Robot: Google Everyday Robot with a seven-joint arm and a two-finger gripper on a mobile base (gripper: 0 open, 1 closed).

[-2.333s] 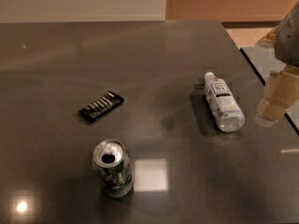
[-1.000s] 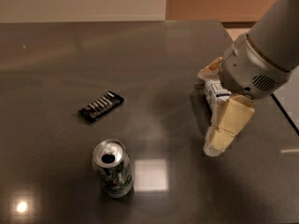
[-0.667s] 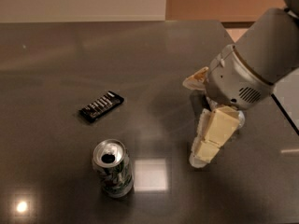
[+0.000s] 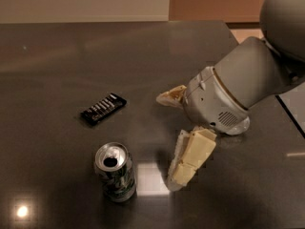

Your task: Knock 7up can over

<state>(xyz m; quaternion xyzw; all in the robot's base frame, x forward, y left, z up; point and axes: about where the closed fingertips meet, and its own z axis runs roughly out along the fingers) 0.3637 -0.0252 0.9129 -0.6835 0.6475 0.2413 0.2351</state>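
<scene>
The 7up can (image 4: pixel 115 172) stands upright on the dark table (image 4: pixel 57 56) at the front, its green-and-white side and open silver top showing. My gripper (image 4: pixel 167 138) is just to the can's right, low over the table and apart from the can. Its two cream fingers are spread wide: one finger (image 4: pixel 171 96) points left further back, the other finger (image 4: pixel 189 159) hangs down near the can. The gripper is open and holds nothing.
A flat black packet with white stripes (image 4: pixel 103 108) lies behind and left of the can. My grey arm (image 4: pixel 248 85) covers the right part of the table and hides the water bottle. The table's right edge (image 4: pixel 290 113) runs past the arm.
The arm has swept in from the right edge across the table to the left and forward, covering the water bottle. The gripper now sits close beside the can. The can and packet have not moved.
</scene>
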